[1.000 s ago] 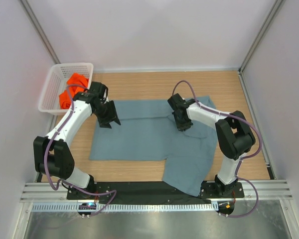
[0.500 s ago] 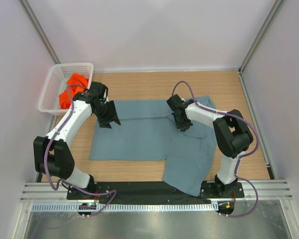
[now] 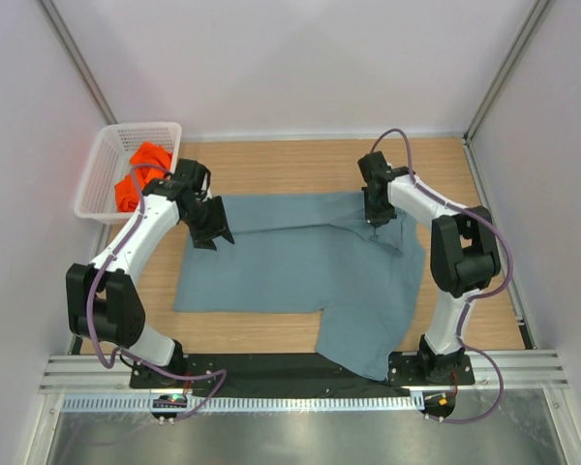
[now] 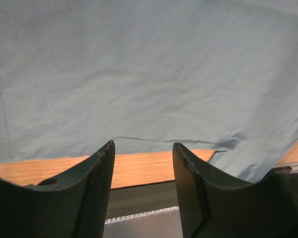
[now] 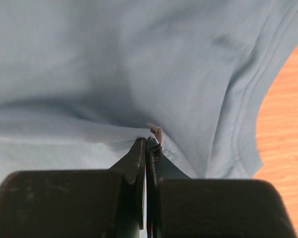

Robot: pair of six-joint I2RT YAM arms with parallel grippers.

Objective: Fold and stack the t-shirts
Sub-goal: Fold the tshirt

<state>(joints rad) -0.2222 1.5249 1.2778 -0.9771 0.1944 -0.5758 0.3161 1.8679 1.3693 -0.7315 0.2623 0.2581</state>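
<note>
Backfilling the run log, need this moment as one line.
right jaws: shut, pinching grey-blue shirt | left jaws: open over its far-left corner | orange shirt: in basket | fold: not done

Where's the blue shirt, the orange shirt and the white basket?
blue shirt (image 3: 290,262), top view, middle of its flat body.
orange shirt (image 3: 147,157), top view, its bunched upper part.
white basket (image 3: 95,179), top view, its left lattice wall.
</note>
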